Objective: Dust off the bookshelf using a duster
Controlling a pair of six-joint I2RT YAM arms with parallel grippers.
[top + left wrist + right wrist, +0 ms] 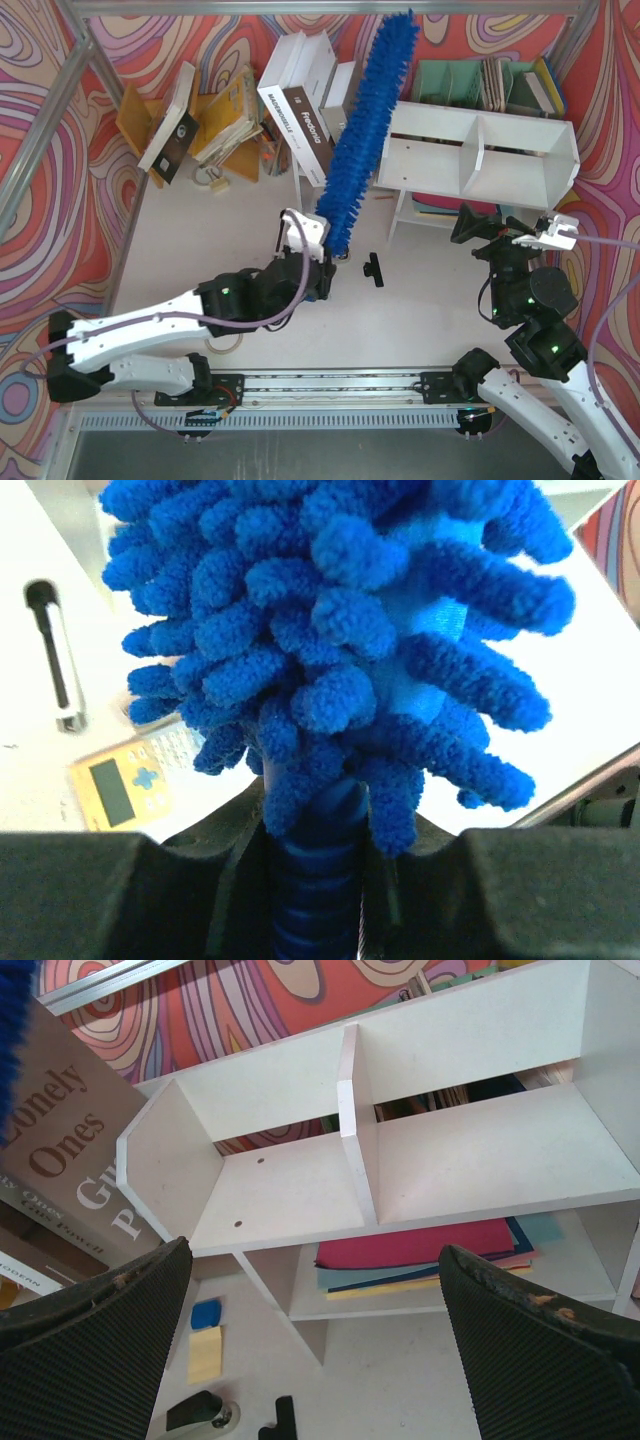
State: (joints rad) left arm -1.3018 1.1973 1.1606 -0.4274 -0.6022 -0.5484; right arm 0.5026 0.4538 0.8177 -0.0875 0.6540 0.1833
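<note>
The bright blue duster (365, 130) stands nearly upright, its fluffy head leaning up and right past the left end of the white bookshelf (480, 150). My left gripper (325, 262) is shut on the duster's ribbed blue handle at the base. In the left wrist view the noodle bristles of the duster (330, 630) fill the picture above the left gripper (315, 850). My right gripper (478, 225) hangs open in front of the shelf's right half, holding nothing. The right wrist view looks between the right gripper's (315, 1255) wide-apart fingers at the bookshelf (290, 1200) and its two bare compartments.
Leaning books (300, 100) and an orange rack (215, 120) stand left of the shelf; a teal organiser (480, 85) is behind it. A small black object (374, 268) lies on the table. Coloured paper sheets (420, 1250) lie under the shelf. A yellow calculator (125, 785) lies near the duster.
</note>
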